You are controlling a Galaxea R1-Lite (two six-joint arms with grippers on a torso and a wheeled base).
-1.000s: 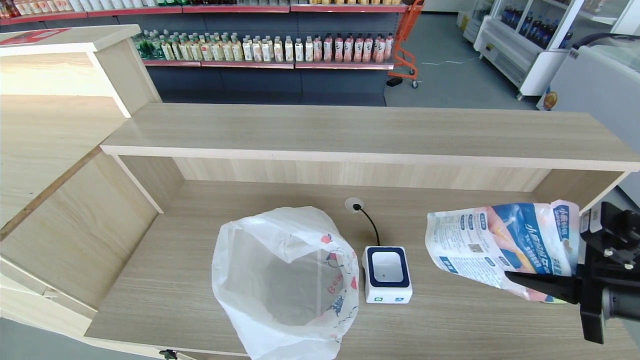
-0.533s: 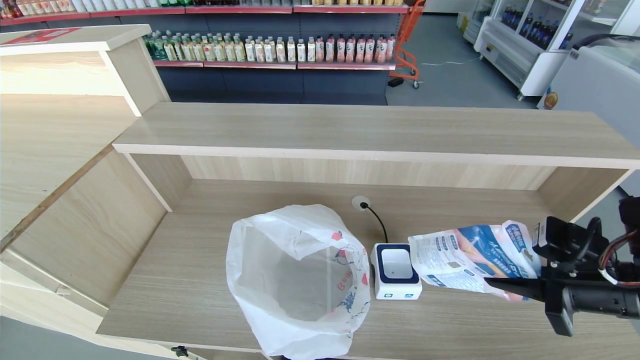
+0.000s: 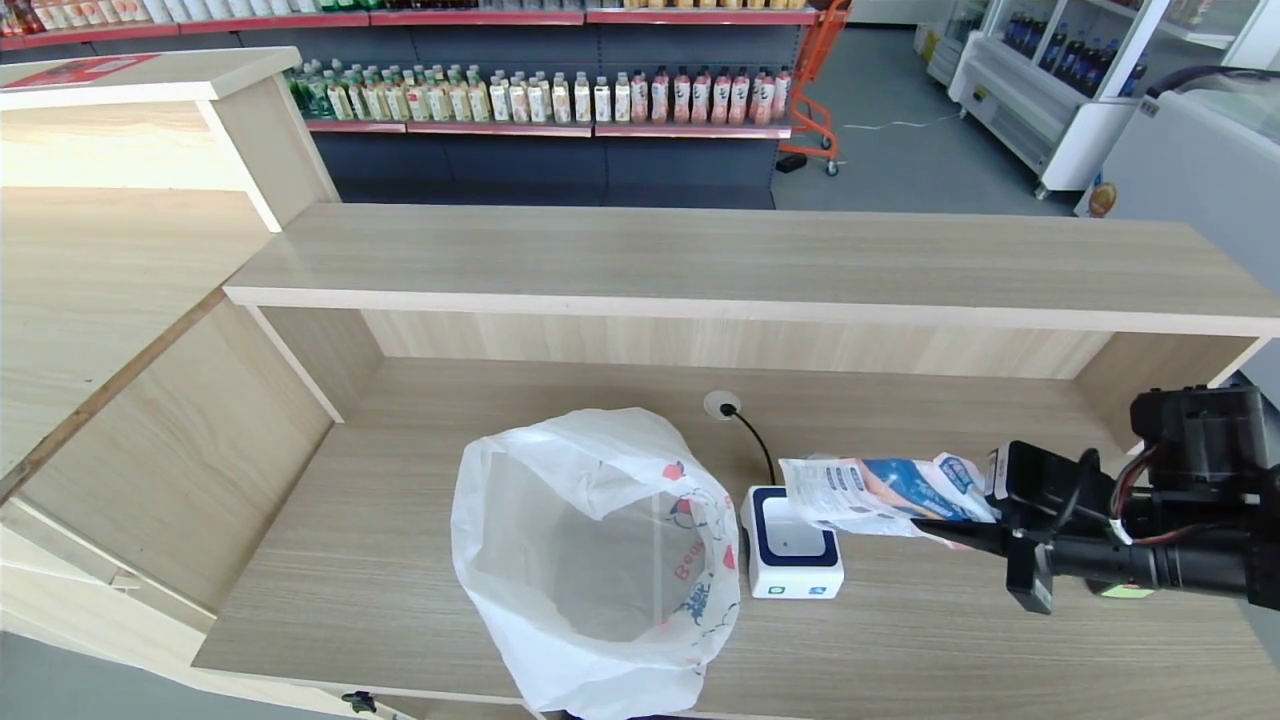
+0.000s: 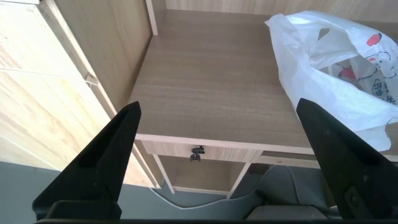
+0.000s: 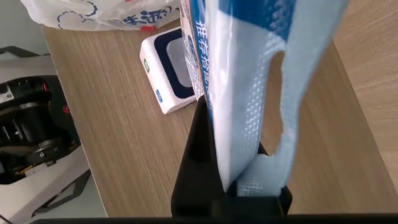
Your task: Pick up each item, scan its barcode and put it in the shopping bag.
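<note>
We see one blue-and-white packet (image 3: 870, 490), clamped in our right gripper (image 3: 950, 520), its free end over the one scanner (image 3: 792, 543) from 3 o'clock, one shopping bag (image 3: 590, 560) at the scanner's 9 o'clock, left gripper (image 4: 219, 106) spread wide, holding nothing.

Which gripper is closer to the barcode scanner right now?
Right. The right gripper holds the blue and white packet just beside the barcode scanner, the packet's end over it. The left gripper is open off the near edge of the desk, beyond the shopping bag.
</note>
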